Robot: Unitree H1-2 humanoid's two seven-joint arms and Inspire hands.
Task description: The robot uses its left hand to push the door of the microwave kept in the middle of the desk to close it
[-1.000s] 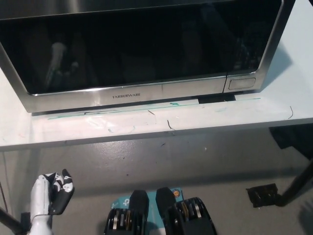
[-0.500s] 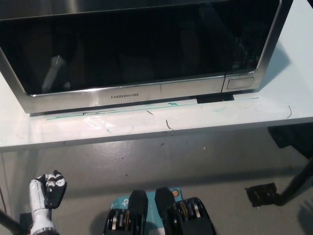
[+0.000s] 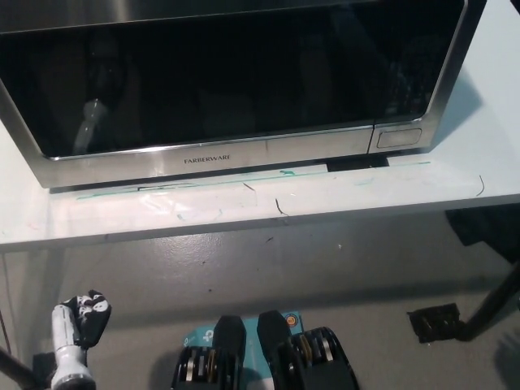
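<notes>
- One white bench (image 3: 406, 191) carries everything; its near edge runs across the middle of the view, and its top is scuffed with thin dark scratches and a faint green line just in front of the microwave.
- Grey floor (image 3: 325, 268) lies below the near edge, with a black stand foot (image 3: 443, 323) at the lower right.
- Filling most of the bench, the microwave (image 3: 236, 154) sits close to the near edge and runs past the left and top of the view; a bare strip of bench shows at its right.
- Its door (image 3: 219, 73) lies flush with the steel frame, shut, the dark glass showing dim reflections.
- A brand name is printed on the steel strip under the glass, and a push button (image 3: 399, 136) sits at the lower right front corner.
- Left hand (image 3: 81, 321), white, hangs low at the lower left, below the bench edge and well apart from the microwave; its fingers are curled together and hold nothing.
- Right hand is out of view.
</notes>
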